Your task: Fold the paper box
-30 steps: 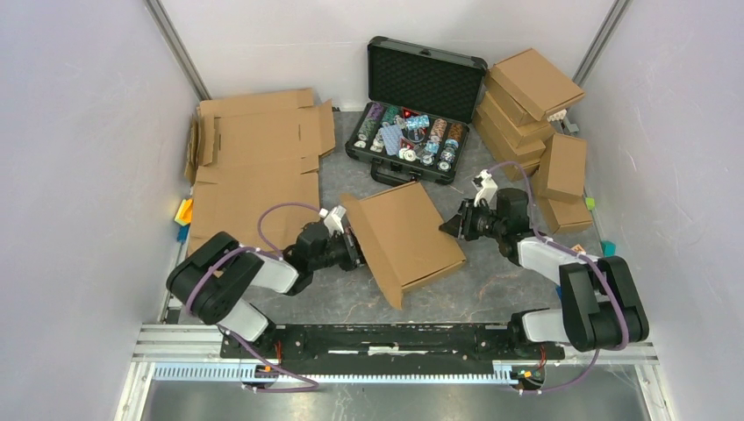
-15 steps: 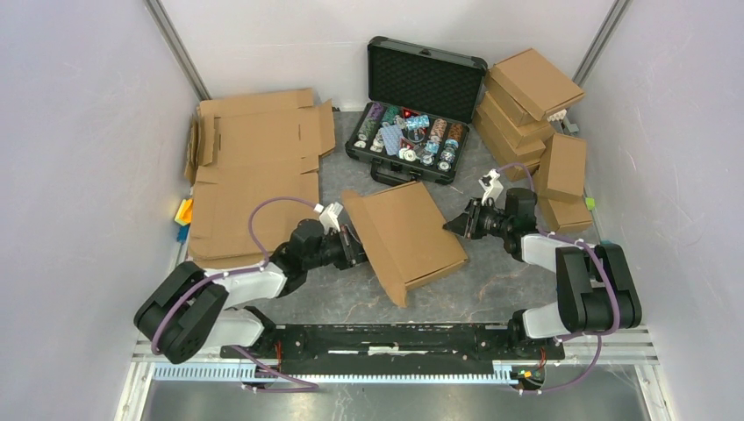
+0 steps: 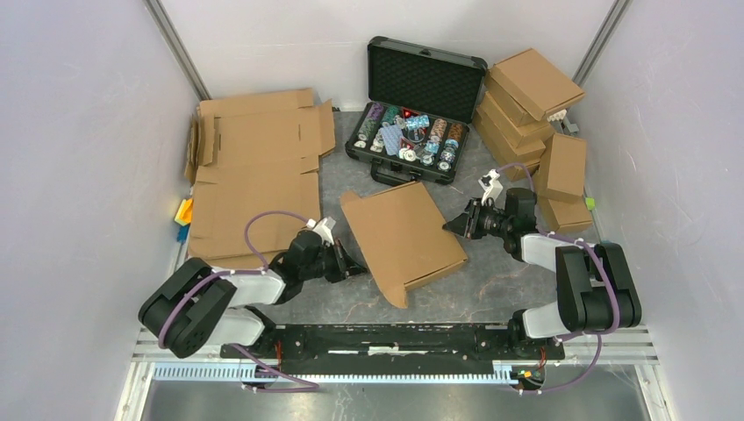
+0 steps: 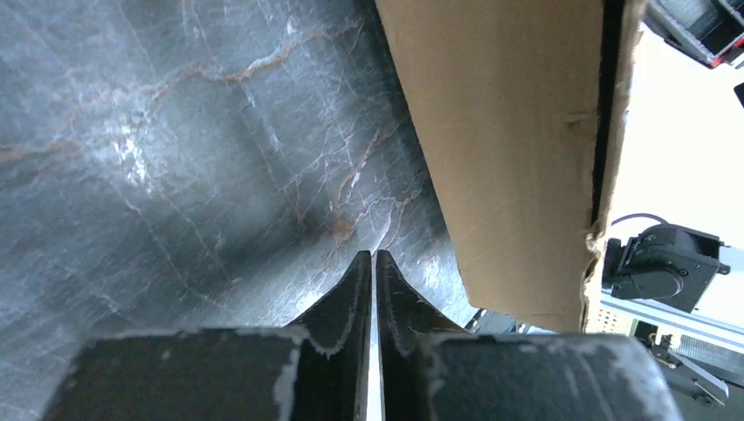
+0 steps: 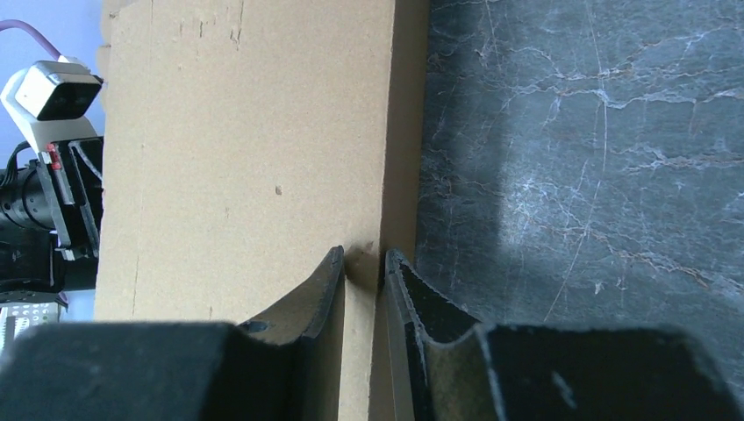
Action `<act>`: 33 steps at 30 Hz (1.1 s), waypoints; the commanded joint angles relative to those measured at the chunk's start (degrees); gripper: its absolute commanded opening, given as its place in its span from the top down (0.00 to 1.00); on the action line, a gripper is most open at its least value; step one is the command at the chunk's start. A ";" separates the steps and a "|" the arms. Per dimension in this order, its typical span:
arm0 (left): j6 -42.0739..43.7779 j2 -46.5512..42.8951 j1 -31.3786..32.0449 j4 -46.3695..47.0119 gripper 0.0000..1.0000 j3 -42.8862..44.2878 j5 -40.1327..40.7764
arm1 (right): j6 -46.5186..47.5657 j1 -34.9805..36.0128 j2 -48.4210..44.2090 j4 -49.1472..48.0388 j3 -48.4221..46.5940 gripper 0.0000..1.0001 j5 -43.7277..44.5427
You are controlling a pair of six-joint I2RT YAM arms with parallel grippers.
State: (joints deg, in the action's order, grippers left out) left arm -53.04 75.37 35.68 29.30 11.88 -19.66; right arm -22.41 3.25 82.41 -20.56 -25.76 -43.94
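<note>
Shut on the left gripper [image 4: 375, 256]: fingers pressed flat together, nothing between them. Hangs low over the grey marbled desk [image 3: 491, 281], tips pointing along its surface, just beside the left edge of the paper box [image 3: 404, 232] and not touching it in the left wrist view. Slightly parted on the right gripper [image 5: 364, 256]: a narrow gap between the fingers, tips up against the fold where the box's top face meets its side wall, brown cardboard showing through the gap, nothing seen clamped. Reaches in from the right at about mid-length of that edge. Between the two grippers, at the middle of the desk, sits the box itself: plain brown, folded into a shallow closed shape, turned at a slant to the desk edges, one corner pointing toward the arm bases, a low side wall visible along its near right side. Farther back, an open black case [image 3: 421, 96] with foam in the lid and colourful chips in the base. At the back left, flat die-cut cardboard sheets [image 3: 259, 167] laid over one another. At the back right, a stack of folded brown boxes [image 3: 531, 96] against the wall.
</note>
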 commanded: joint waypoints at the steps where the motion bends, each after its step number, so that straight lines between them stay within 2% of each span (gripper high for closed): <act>1: -1.35 2.73 -0.20 6.78 0.90 1.09 2.19 | 3.35 -0.32 1.72 5.01 1.48 0.73 3.65; 5: -6.32 9.42 0.30 17.18 0.97 0.28 3.62 | 3.21 -0.26 1.47 4.96 1.59 0.73 3.40; 11: -12.93 23.37 0.86 35.48 0.98 0.12 3.40 | 3.38 -0.32 1.31 5.27 1.41 0.73 3.60; 13: -13.92 26.66 1.20 38.71 0.98 0.84 3.58 | 3.51 -0.28 1.39 5.32 1.41 0.73 3.64; 17: -14.01 27.72 2.88 40.05 0.98 1.57 6.64 | 3.51 -0.30 1.62 5.22 1.33 0.73 3.64; 21: -14.46 28.04 3.07 49.01 0.98 1.08 6.75 | 3.86 -0.30 1.27 5.80 1.32 0.73 4.03; 28: -14.65 24.63 3.78 48.86 0.98 3.79 2.97 | 3.93 -0.16 -1.11 6.10 1.46 0.64 2.01; 33: -12.57 18.60 4.75 41.57 0.98 5.19 3.39 | 0.39 0.79 -4.77 4.01 2.35 0.54 -2.88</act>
State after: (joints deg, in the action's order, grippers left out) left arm -66.41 100.05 39.57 72.23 14.92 -15.64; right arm -21.19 2.87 80.60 -18.33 -24.71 -43.72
